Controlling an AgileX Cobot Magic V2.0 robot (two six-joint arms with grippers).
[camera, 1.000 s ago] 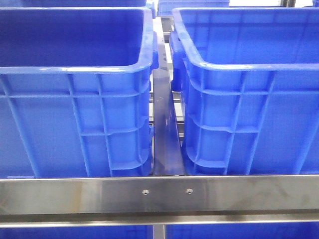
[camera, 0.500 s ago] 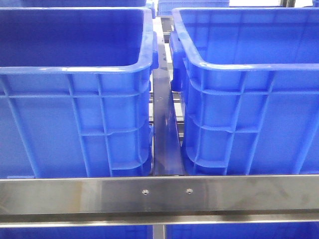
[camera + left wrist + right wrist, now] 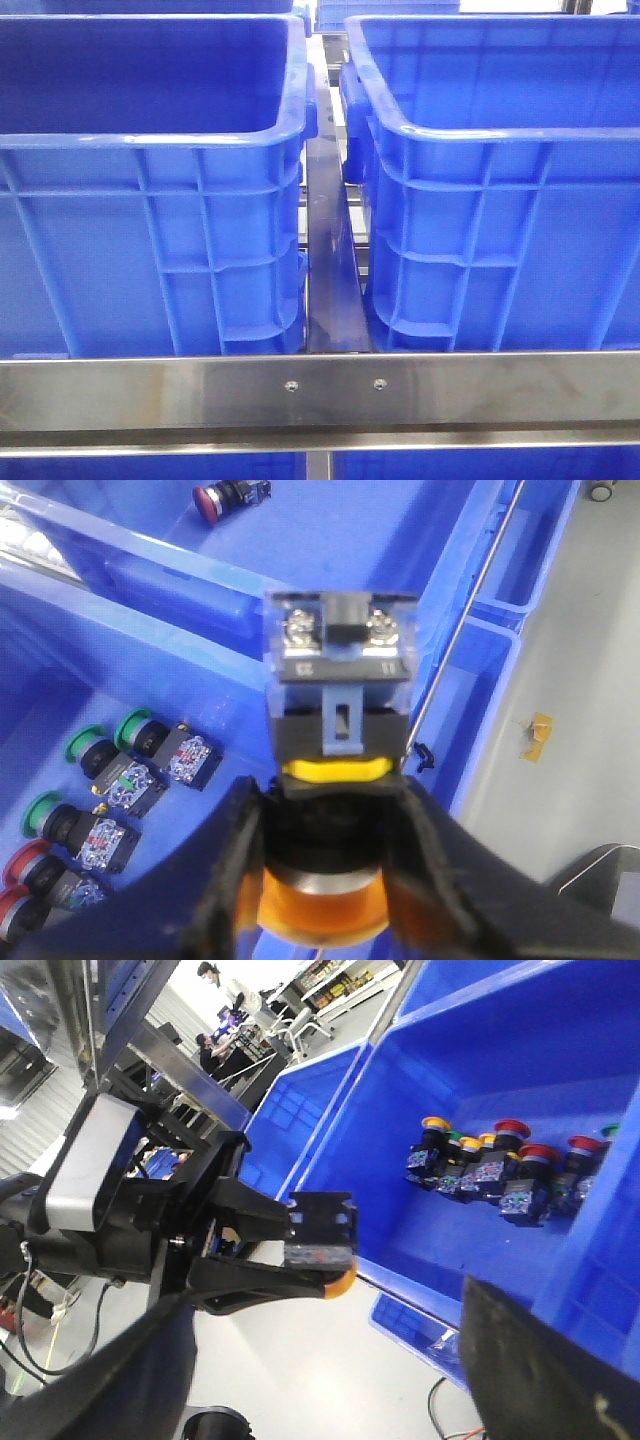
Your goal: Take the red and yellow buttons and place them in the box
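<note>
In the front view nothing had shifted over the last second: just the two bins [image 3: 150,200], no arm in sight, so I judged no drop had been made yet. The left gripper [image 3: 325,880] was clamped on the yellow button [image 3: 340,710], held in the air above the bins, over a bin wall. Its long axis ran across the fingers [image 3: 235,870], cap sticking out on one side, terminal block on the other. The right gripper [image 3: 330,1380] was spread wide, empty. Spare buttons [image 3: 110,780] lay in the bin below.
</note>
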